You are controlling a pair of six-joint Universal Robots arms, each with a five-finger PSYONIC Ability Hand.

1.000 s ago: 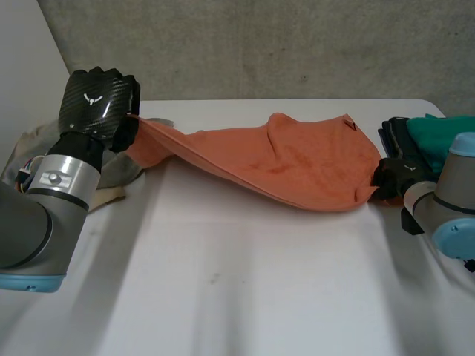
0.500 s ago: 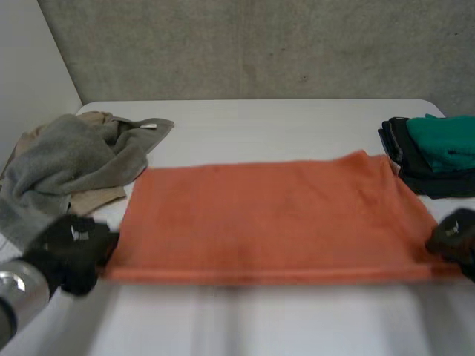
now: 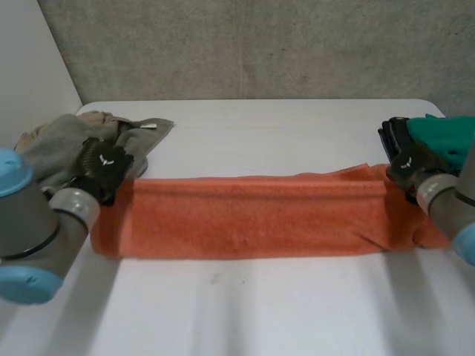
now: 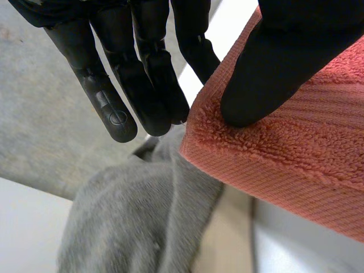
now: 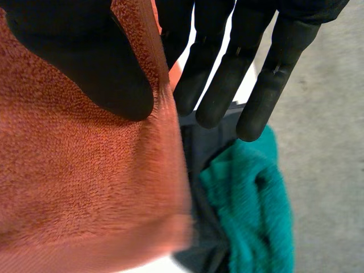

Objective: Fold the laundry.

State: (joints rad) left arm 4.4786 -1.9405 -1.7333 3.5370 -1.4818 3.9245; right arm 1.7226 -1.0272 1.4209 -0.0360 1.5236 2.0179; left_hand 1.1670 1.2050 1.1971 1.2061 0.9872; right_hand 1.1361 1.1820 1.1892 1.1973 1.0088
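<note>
The orange towel [image 3: 252, 215] hangs stretched between both hands over the white table [image 3: 260, 304]. The left hand [image 3: 104, 167] pinches its far left corner between thumb and straight fingers, beside the grey laundry [image 3: 59, 144]. The right hand [image 3: 407, 162] pinches the far right corner the same way, next to the green cloth [image 3: 445, 132].

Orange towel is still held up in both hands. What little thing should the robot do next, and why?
Probably keep hold of both corners and spread the towel out flat. The orange towel still hangs over the table, and the left hand and right hand each pinch a far corner between thumb and fingers. Once it lies flat, they could start to fold it.
</note>
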